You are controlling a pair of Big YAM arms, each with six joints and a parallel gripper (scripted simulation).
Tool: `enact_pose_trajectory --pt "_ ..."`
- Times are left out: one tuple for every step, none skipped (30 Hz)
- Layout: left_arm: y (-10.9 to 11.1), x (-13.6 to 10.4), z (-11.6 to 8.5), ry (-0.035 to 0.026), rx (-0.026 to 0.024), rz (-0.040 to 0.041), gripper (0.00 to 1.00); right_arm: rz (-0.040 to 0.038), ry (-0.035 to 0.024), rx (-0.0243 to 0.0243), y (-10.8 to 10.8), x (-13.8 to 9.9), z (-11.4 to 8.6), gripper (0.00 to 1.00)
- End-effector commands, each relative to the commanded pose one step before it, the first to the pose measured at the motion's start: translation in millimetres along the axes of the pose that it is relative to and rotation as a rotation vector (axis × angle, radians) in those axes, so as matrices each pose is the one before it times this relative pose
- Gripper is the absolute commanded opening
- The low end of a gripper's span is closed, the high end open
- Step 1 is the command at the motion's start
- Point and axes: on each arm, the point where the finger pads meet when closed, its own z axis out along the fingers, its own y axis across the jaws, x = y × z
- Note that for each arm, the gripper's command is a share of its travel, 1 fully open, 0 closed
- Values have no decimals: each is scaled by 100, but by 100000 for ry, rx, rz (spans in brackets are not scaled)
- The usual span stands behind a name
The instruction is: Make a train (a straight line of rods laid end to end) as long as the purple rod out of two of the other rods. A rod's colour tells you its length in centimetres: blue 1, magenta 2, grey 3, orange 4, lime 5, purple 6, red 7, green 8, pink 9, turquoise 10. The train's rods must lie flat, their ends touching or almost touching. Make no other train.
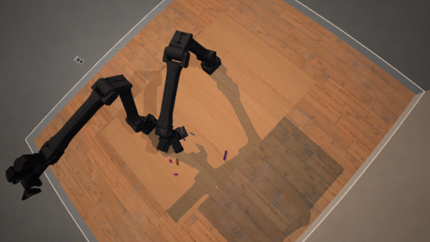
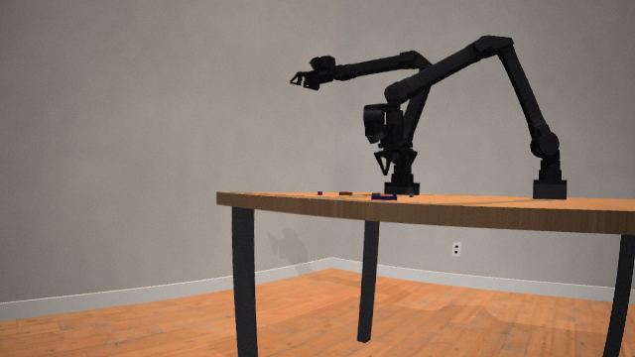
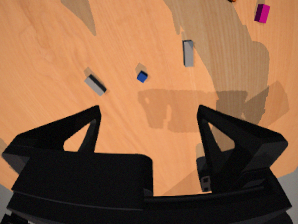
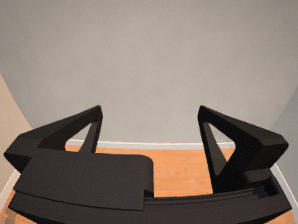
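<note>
My left gripper (image 3: 149, 110) (image 2: 395, 171) is open and empty above the table. Ahead of its fingers in the left wrist view lie a grey rod (image 3: 95, 85) (image 1: 191, 133) on the left, a blue rod (image 3: 142, 76) (image 1: 184, 139) in the middle and a second grey rod (image 3: 188, 53) on the right, all apart. The arm hides the second grey rod in the top view. An orange rod (image 1: 177, 161) (image 2: 345, 193) lies beside a magenta rod (image 1: 170, 160) (image 3: 262, 13). Another magenta rod (image 1: 175, 174) lies apart. The purple rod (image 1: 225, 155) (image 2: 384, 196) lies alone. My right gripper (image 4: 150, 110) (image 2: 296, 79) is open and empty.
The right arm stretches out high, beyond the table's edge in the top view, and its wrist view shows only wall and floor. The left arm's base (image 1: 211, 64) stands on the table (image 1: 269, 84), and its forearm passes over the rod area. Arm shadows cross the table.
</note>
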Motion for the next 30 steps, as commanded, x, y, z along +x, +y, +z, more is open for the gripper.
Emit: enact_pose_trajectory --pt "-1543 -2921 -2036 -2568 2969 16532 100 865 -4541 1409 -696 -1879 -865 100" --pt "-76 -211 -8 -6 4 2862 100 0 0 0 0 0 0 100" --pt "-70 -212 -8 -6 3 2867 100 0 0 0 0 0 0 100" --pt "-63 -214 -7 -6 3 2874 100 0 0 0 0 0 0 100" --pt "-56 -216 -6 -6 3 2878 100 0 0 0 0 0 0 100" --pt "-48 -217 -6 -6 3 2880 100 0 0 0 0 0 0 100" --pt "-41 -217 -5 -6 2 2880 100 0 0 0 0 0 0 100" --pt "-34 -218 -5 -6 2 2880 100 0 0 0 0 0 0 100" --pt "-27 -218 -4 -6 2 2881 100 0 0 0 0 0 0 100" --pt "-20 -218 -3 -6 2 2880 100 0 0 0 0 0 0 100" --pt "-13 -217 -3 -6 2 2879 100 0 0 0 0 0 0 100" --pt "-6 -217 -2 -6 1 2881 100 0 0 0 0 0 0 100" --pt "1 -216 -2 -6 1 2880 100 0 0 0 0 0 0 100" --pt "0 0 0 0 0 0 100 0 0 0 0 0 0 100" --pt "0 0 0 0 0 0 100 0 0 0 0 0 0 100" --pt "3 -601 -392 -667 163 7222 100 0 0 0 0 0 0 100" --pt "39 -132 392 653 -128 2699 100 0 0 0 0 0 0 100" --pt "32 -210 1 -6 0 2879 100 0 0 0 0 0 0 100" --pt "38 -209 2 -6 0 2891 100 0 0 0 0 0 0 100" --pt "45 -207 2 -6 0 2902 100 0 0 0 0 0 0 100" --pt "52 -205 3 -6 0 2909 100 0 0 0 0 0 0 100" --pt "58 -203 3 -6 -1 2909 100 0 0 0 0 0 0 100" --pt "65 -200 4 -6 -1 2904 100 0 0 0 0 0 0 100" --pt "71 -196 5 -6 -1 2899 100 0 0 0 0 0 0 100" --pt "77 -192 5 -5 -1 2891 100 0 0 0 0 0 0 100" --pt "82 -188 6 -5 -1 2883 100 0 0 0 0 0 0 100" --pt "88 -185 6 -5 -1 2878 100 0 0 0 0 0 0 100" --pt "93 -181 7 -5 -1 2874 100 0 0 0 0 0 0 100" --pt "98 -176 7 -5 -2 2869 100 0 0 0 0 0 0 100" --pt "104 -172 8 -5 -2 2868 100 0 0 0 0 0 0 100"
